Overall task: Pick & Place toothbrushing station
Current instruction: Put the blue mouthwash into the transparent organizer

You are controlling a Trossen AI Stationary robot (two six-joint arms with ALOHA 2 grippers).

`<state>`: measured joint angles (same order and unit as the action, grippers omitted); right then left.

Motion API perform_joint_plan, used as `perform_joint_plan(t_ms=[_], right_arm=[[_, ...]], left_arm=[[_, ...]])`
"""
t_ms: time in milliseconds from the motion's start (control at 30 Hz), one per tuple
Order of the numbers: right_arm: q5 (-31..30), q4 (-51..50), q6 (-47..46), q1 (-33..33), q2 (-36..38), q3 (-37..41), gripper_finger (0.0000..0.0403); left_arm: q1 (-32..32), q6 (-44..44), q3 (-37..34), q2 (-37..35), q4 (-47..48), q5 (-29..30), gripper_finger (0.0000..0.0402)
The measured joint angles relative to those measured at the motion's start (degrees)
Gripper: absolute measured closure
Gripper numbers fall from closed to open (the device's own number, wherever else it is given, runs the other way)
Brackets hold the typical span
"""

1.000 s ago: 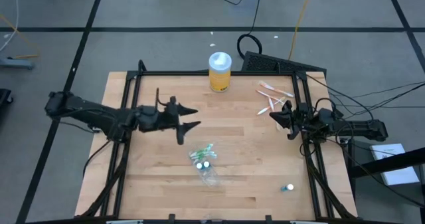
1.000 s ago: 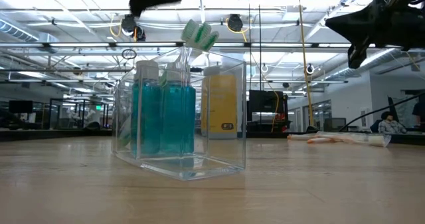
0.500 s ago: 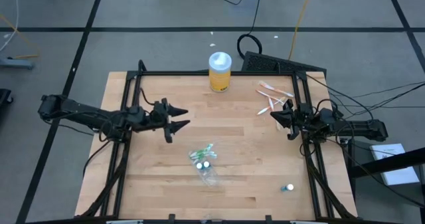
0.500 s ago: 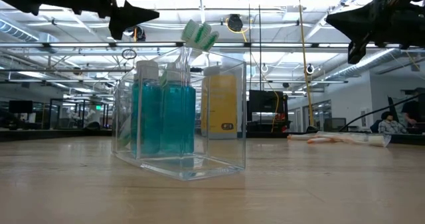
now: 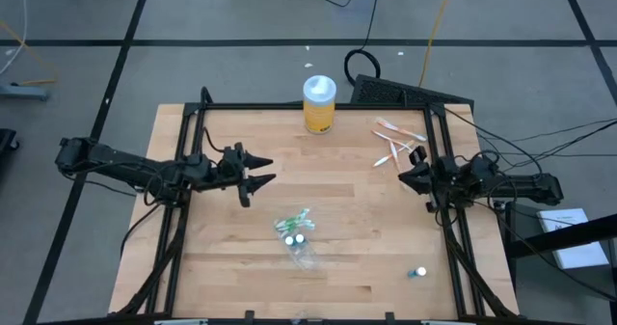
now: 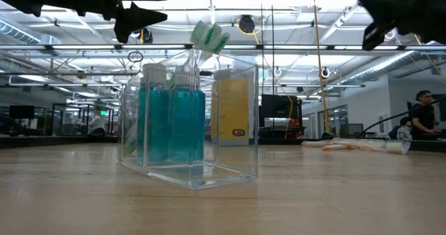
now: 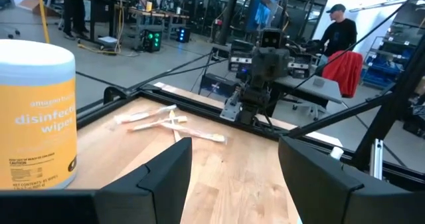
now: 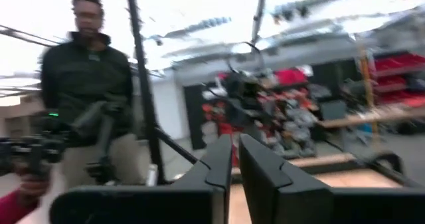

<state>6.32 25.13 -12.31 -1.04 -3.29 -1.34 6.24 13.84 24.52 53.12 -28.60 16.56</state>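
The toothbrushing station point(image 5: 297, 236) is a clear plastic container holding teal bottles and green-headed toothbrushes. It stands on its base on the wooden table, near the middle toward the near edge, and fills the centre of the low view point(image 6: 188, 123). No gripper touches it. My left gripper point(image 5: 271, 170) hovers open above the table, to the left of and beyond the station, pointing level toward the right edge point(image 7: 236, 161). My right gripper point(image 5: 401, 176) hangs at the table's right edge with its fingers almost together and nothing between them point(image 8: 235, 151).
A yellow wipes jar with a white lid point(image 5: 319, 103) stands at the far edge. Several loose toothbrushes point(image 5: 397, 144) lie at the far right. A small white and teal piece point(image 5: 417, 272) lies near right. Black frame rails point(image 5: 183, 219) run along both sides. People stand beyond the table.
My left gripper has drawn back toward the table's left edge and sunk a little, staying open, then held still. My right gripper has shifted a little toward the near side and risen slightly while rolling and tipping its fingers upward. The station has not moved.
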Motion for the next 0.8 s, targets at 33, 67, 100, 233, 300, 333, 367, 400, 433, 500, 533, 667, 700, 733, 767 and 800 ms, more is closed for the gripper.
perform_joint_plan(t_ms=[33,67,100,233,300,333,367,400,433,500,533,667,700,733,767,800], right_arm=[[1.25,1.04,0.36,0.00,0.00,0.00,0.0374],[1.72,1.78,0.52,0.02,0.02,0.00,0.0369],[2.47,2.39,0.57,0.02,0.02,0.00,0.0364],[8.96,6.53,0.60,0.70,0.00,-0.23,0.0340],[12.02,7.14,0.38,2.67,-0.01,-1.66,0.0319],[12.82,6.78,0.35,3.99,-0.28,-2.67,0.0307],[13.43,6.05,0.51,5.43,-0.81,-3.53,0.0293],[13.67,4.25,1.00,7.13,-1.64,-4.55,0.0278],[13.76,3.69,1.29,8.98,-2.81,-6.03,0.0261],[13.58,1.79,1.47,12.56,-5.28,-9.67,0.0231],[13.62,-0.71,1.30,14.40,-6.64,-11.77,0.0217],[11.24,-22.95,-1.56,21.38,-14.22,-23.13,0.0188],[9.34,-28.95,-2.74,22.96,-16.37,-26.59,0.0187],[6.71,-35.35,-4.50,24.50,-18.49,-29.80,0.0186],[3.87,-42.04,-6.73,25.93,-20.61,-32.84,0.0187],[1.27,-48.43,-9.23,27.25,-22.97,-35.84,0.0189]], left_arm=[[0.00,-0.02,0.02,0.00,0.01,0.00,0.0169],[0.00,-0.02,0.02,0.00,0.02,0.00,0.0169],[0.00,0.04,0.02,0.00,0.00,0.00,0.0169],[0.00,0.18,0.02,0.00,0.05,0.00,0.0169],[0.00,0.18,0.02,0.00,0.14,0.00,0.0169],[0.00,0.20,0.02,0.00,0.16,0.00,0.0169],[0.00,0.20,0.02,0.00,0.15,0.00,0.0169],[0.00,0.20,0.02,0.00,0.15,0.01,0.0169],[0.00,0.27,0.02,0.00,0.16,0.01,0.0169],[0.00,0.46,0.02,0.00,0.18,0.00,0.0169],[0.00,0.46,0.02,0.00,0.25,0.00,0.0169],[0.04,0.46,0.02,0.00,0.74,0.00,0.0169],[0.04,0.46,0.02,0.00,1.12,0.00,0.0169],[0.04,0.46,0.02,0.00,1.49,0.00,0.0169],[0.04,0.46,0.02,0.00,1.94,0.02,0.0169],[0.04,0.47,0.02,0.00,2.44,0.02,0.0169]])
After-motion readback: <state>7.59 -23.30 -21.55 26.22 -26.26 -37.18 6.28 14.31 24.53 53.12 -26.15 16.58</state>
